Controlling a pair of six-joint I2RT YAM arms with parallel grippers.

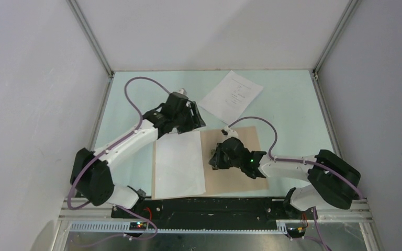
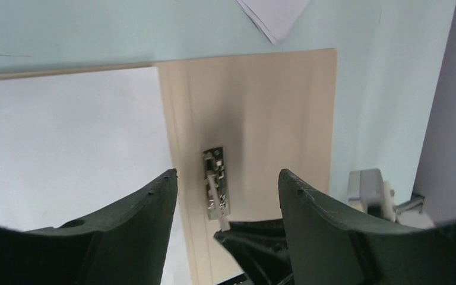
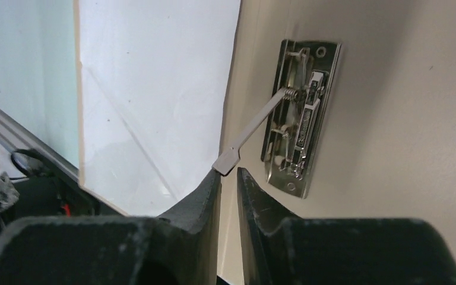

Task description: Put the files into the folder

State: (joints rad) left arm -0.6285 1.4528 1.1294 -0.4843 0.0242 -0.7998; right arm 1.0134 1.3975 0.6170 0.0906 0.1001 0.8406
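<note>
The tan folder (image 1: 241,175) lies open on the table, and a blank white file (image 1: 179,163) covers its left half. A printed file (image 1: 231,95) lies on the table behind it. My left gripper (image 1: 193,117) hovers at the folder's far edge, open and holding nothing (image 2: 227,178). My right gripper (image 1: 215,157) is over the spine beside the metal clip (image 3: 300,119). Its jaws (image 3: 228,172) are almost together with nothing between them. The clip's lever (image 3: 252,127) is raised, and its flat end rests on the left fingertip (image 3: 214,178).
Grey enclosure walls stand on three sides of the pale green table (image 1: 293,104). A black base plate and a metal rail (image 1: 214,209) run along the near edge between the arm bases. The printed file's corner (image 2: 273,15) shows beyond the folder (image 2: 273,107).
</note>
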